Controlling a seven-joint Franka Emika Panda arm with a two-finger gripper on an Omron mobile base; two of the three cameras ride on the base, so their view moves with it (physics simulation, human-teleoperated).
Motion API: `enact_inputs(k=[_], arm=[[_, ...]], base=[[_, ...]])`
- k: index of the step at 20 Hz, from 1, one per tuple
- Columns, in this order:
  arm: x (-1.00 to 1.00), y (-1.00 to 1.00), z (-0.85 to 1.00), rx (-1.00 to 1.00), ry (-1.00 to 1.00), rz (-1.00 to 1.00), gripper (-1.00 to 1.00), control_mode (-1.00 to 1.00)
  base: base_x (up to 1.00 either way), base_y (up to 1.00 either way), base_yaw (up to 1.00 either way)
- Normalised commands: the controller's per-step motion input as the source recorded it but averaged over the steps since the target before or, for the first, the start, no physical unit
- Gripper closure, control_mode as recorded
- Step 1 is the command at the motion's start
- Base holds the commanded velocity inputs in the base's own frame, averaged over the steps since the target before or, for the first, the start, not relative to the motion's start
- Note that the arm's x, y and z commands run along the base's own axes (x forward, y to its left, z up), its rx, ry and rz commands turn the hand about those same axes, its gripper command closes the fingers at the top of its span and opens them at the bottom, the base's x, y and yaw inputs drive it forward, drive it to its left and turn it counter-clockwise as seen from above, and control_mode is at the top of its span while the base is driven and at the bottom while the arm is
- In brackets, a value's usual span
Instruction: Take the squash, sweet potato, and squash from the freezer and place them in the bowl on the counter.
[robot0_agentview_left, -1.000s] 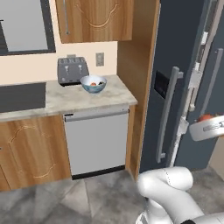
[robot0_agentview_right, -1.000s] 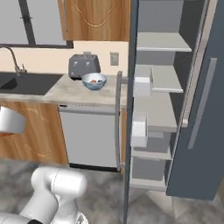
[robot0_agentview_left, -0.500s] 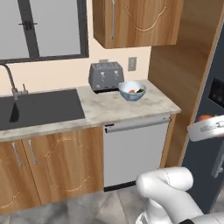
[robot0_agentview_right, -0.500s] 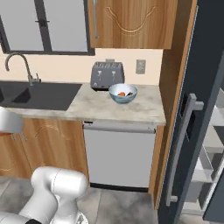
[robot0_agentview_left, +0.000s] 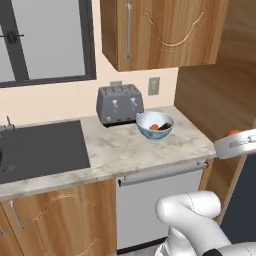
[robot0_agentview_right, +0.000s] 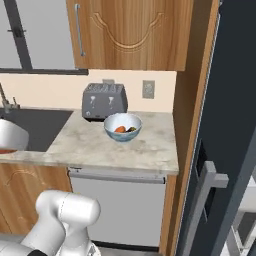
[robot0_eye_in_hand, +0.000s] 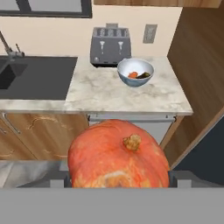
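Orange squash (robot0_eye_in_hand: 118, 155) fills the hand view at 6 o'clock, clamped in the gripper (robot0_eye_in_hand: 118, 179), jaws wide around it. Bowl (robot0_eye_in_hand: 135, 72) sits at 12 o'clock on the counter (robot0_eye_in_hand: 109, 94), toaster (robot0_eye_in_hand: 110, 45) just beside at 11. Risk, I'd judge: bowl already holds two items, so this big squash could roll off the rim or knock it.

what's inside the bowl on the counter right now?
The bowl holds an orange-red piece and a dark greenish one, lying side by side. The near wall hides their lower parts, so what each is cannot be told, nor whether anything lies beneath them.
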Motion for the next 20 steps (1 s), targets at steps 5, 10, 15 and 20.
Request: enact_inputs(k=[5, 10, 15, 20], arm=[[0.0, 0.0, 0.0, 0.0, 0.0, 0.0, 1.0, 1.0], [0.0, 0.0, 0.0, 0.0, 0.0, 0.0, 1.0, 1.0], [0.0, 0.0, 0.0, 0.0, 0.0, 0.0, 1.0, 1.0], [0.0, 0.0, 0.0, 0.0, 0.0, 0.0, 1.0, 1.0]], base=[[0.64, -0.41, -0.02], [0.65, -0.45, 0.0], [0.55, -0.54, 0.0], [0.64, -0.26, 0.06]])
